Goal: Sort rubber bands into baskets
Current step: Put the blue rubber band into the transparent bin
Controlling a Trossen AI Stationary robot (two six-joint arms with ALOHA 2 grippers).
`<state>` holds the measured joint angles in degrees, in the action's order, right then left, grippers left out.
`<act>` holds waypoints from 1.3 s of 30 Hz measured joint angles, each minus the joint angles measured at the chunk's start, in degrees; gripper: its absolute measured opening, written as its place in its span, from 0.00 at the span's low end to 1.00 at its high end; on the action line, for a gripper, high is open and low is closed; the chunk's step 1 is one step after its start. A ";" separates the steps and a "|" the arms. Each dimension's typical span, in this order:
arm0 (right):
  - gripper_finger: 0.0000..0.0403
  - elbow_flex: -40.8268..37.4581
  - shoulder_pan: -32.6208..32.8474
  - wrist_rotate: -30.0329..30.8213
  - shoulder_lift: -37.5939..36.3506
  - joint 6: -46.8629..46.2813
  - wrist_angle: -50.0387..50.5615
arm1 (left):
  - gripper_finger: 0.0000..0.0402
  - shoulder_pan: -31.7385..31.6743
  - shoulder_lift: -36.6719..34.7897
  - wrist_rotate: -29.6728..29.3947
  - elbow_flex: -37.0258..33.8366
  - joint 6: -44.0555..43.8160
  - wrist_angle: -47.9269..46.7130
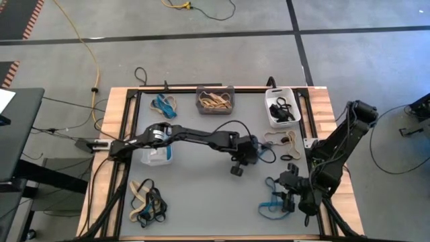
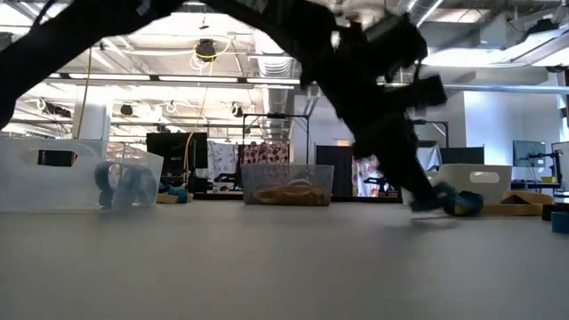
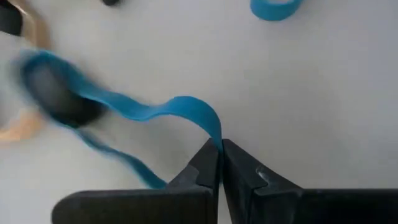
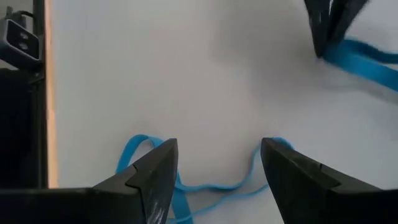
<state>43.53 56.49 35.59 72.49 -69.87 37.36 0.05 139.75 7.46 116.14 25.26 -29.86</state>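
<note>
Front of desk (image 1: 201, 195): mixed rubber bands (image 1: 146, 202) lie unsorted; right pincer (image 4: 217, 163) hangs released over a blue band (image 4: 205, 185). Mid-desk: left pincer (image 3: 219, 163) is clenched on another blue band (image 3: 149, 111). Far edge: tan bands fill the clear basket (image 1: 215, 99), black ones the white basket (image 1: 282, 107). Sorting appears partly complete.

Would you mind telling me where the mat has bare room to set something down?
Free: the middle front, between the mixed band pile and the right gripper. Crowded: mid-desk, where the left gripper pinches a blue band.
</note>
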 joint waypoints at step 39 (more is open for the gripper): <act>0.65 0.02 -0.37 14.28 1.15 10.58 -3.40 | 0.00 17.07 -48.74 -30.23 -6.94 -43.97 -60.25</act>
<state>43.55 56.12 49.87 73.64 -59.29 33.96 17.12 91.01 -22.76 109.20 -18.71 -90.10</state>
